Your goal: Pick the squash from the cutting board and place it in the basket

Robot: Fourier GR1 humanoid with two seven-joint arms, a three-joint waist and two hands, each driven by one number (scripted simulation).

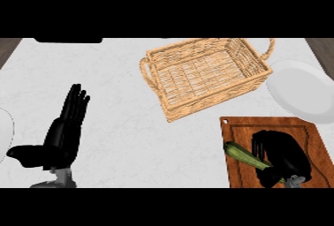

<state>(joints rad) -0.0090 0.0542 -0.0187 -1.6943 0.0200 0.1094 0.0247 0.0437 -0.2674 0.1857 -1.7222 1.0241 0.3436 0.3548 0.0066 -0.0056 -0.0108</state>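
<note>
Nearest, at the lower right: a wooden cutting board (pixel 238 128), reddish brown, with a groove running round inside its rim and a small hole at its upper left corner. On it, the squash (pixel 243 154), green and elongated, lying aslant from upper left to lower right, only its upper left part visible. Over the rest of it, the right hand (pixel 284 154), black, fingers curled down round the squash, thumb below near the board's lower part. Still resting on the board, not lifted as far as can be told.

At the lower left: the left hand (pixel 65 132), black, fingers straight and together, pointing up the counter, thumb stuck out to the left, holding nothing. Well apart from the board. A bit of grey forearm below it at the edge.

At the far left edge, level with that hand: a sliver of something pale and rounded (pixel 5 132), too little showing to name.

Underneath everything: a white, faintly marbled counter (pixel 117 88).

Farther up, right of centre: the basket (pixel 205 75), woven wicker, rectangular, turned at an angle, with a loop handle at each short end. Nothing inside; open lattice floor plainly seen. Near corner well to the left of the board's upper left corner, apart from it.

Just right of the basket: a white plate (pixel 300 90), bare, its lower rim close above the board.

Farthest, at the top left edge: a dark flat shape (pixel 68 40), cut off, not identifiable.
</note>
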